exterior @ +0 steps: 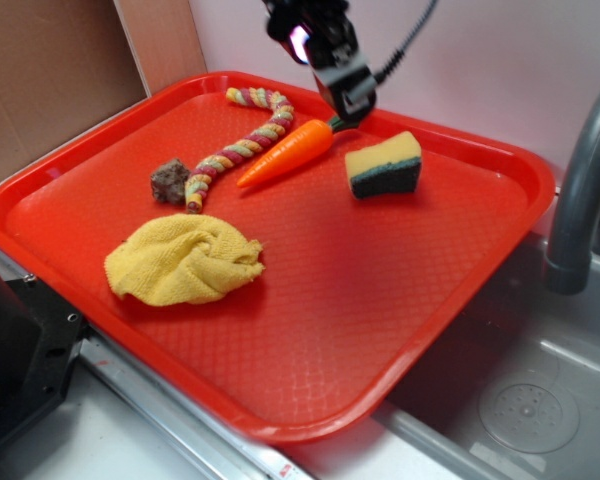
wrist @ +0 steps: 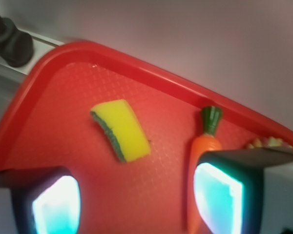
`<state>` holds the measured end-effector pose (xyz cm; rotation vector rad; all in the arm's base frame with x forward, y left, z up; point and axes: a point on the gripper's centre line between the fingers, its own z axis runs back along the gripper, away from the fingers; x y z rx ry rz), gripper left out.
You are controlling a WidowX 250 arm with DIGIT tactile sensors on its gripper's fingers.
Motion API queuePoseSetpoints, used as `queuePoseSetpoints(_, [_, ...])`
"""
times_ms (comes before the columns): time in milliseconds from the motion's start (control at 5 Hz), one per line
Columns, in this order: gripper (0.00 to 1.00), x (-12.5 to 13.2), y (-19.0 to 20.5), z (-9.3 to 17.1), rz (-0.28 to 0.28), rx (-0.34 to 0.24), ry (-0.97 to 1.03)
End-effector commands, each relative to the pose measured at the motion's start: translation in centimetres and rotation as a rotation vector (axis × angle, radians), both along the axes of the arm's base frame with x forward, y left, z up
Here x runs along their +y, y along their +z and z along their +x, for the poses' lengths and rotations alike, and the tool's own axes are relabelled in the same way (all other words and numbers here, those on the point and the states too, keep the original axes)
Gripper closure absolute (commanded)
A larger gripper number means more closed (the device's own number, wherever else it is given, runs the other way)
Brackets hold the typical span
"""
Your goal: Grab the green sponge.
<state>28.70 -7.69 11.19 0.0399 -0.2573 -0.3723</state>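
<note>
Awaiting pickup: yellow-topped, green-backed wedge sponge (exterior: 383, 165) lies ungrasped, upper right.
Black gripper (exterior: 348, 103), jaws spread wide, is poised above the carrot's stem.

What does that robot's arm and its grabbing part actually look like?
The arm is black, with a dark cable looping off behind it. Its gripper is black too, with a small bright glowing patch on its side. From the wrist camera, its two fingers show glowing cyan-white pads framed in black.

The robot arm (exterior: 315, 30) is black with a small pink light and a black cable (exterior: 410, 40). Its claw (wrist: 136, 200) has dark fingers (wrist: 51, 202) with glowing blue-white pads.
</note>
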Motion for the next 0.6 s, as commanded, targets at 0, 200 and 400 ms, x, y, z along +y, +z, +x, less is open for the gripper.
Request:
queuePoseSetpoints(0, [0.00,-1.1,-3.0,2.0,0.000,-0.004,-0.081])
queuePoseSetpoints(200, [0.00,-1.9,-5.2,2.8,0.006,0.038,-0.139])
queuePoseSetpoints(400, [0.00,-1.8,-6.5,3.4,0.039,0.068,-0.136])
